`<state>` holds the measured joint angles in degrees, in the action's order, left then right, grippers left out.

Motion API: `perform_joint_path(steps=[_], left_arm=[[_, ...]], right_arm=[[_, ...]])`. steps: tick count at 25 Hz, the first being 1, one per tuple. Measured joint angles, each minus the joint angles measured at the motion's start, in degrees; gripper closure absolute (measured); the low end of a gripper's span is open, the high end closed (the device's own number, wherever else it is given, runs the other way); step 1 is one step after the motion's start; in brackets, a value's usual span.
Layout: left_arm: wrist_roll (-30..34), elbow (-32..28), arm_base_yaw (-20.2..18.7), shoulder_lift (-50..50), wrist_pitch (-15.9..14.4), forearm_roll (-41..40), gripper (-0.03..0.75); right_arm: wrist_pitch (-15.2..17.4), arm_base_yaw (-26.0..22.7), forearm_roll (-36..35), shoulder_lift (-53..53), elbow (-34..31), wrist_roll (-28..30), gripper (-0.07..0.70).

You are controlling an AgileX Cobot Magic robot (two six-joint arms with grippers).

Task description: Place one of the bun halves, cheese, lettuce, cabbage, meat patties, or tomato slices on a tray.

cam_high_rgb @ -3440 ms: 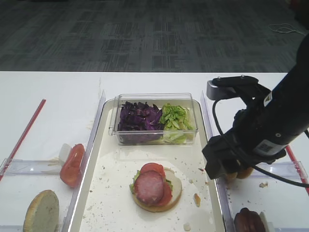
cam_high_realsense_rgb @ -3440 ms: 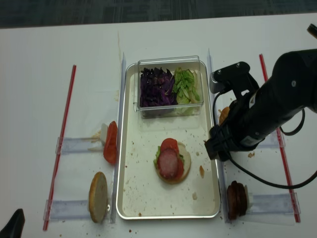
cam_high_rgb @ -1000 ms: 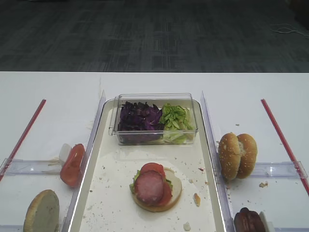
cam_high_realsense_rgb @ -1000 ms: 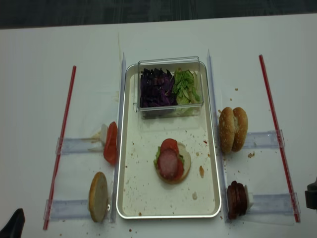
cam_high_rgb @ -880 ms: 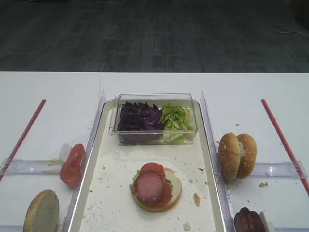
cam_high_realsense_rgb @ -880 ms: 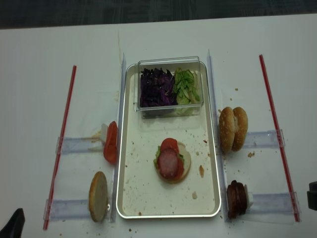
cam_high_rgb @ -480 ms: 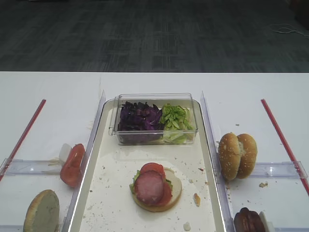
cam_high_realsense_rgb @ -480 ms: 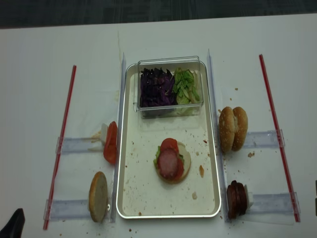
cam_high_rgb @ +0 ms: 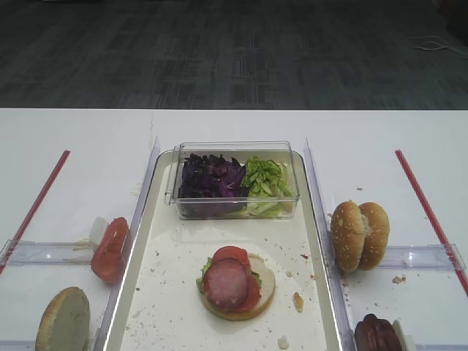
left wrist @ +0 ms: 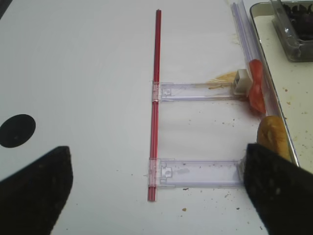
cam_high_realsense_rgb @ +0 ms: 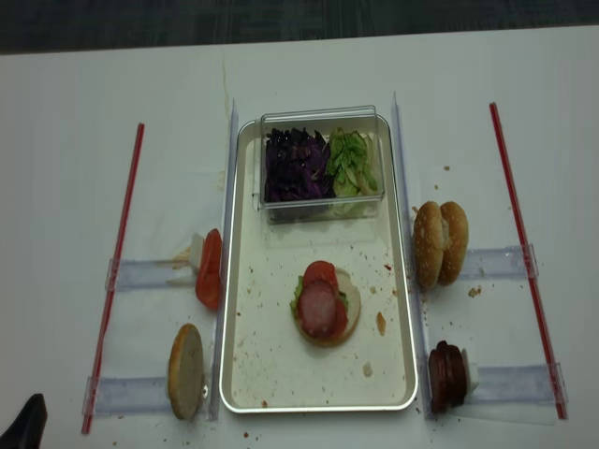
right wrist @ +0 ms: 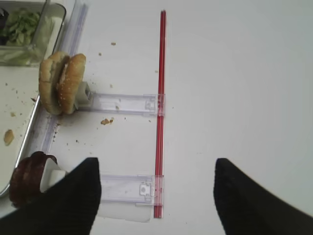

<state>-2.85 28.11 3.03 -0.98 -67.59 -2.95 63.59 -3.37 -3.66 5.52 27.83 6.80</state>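
Two dark fingers [right wrist: 254, 196] of the right tool [right wrist: 156, 196] are standing wide apart, holding nothing, over the white desk [right wrist: 234, 73]. Two seeded bun halves [right wrist: 61, 83] are standing on edge beside the tray [right wrist: 12, 142]. Dark patties [right wrist: 27, 178] are sitting near left. A red strip [right wrist: 160, 98] is crossing two clear holders [right wrist: 124, 104].

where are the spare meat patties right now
In the realsense high view the meat patties stand on edge just right of the tray, at its near right corner, below the sesame bun halves.
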Motion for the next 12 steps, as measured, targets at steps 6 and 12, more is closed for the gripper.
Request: perform_joint_path(steps=[6, 12], left_arm=[[0.0, 0.0, 0.0, 0.0, 0.0, 0.0, 0.030], [0.0, 0.0, 0.0, 0.0, 0.0, 0.0, 0.030]], right_arm=[[0.2, 0.0, -0.1, -6.2, 0.0, -0.4, 0.105], [0.5, 0.0, 0.4, -6.4, 0.0, -1.5, 0.105]])
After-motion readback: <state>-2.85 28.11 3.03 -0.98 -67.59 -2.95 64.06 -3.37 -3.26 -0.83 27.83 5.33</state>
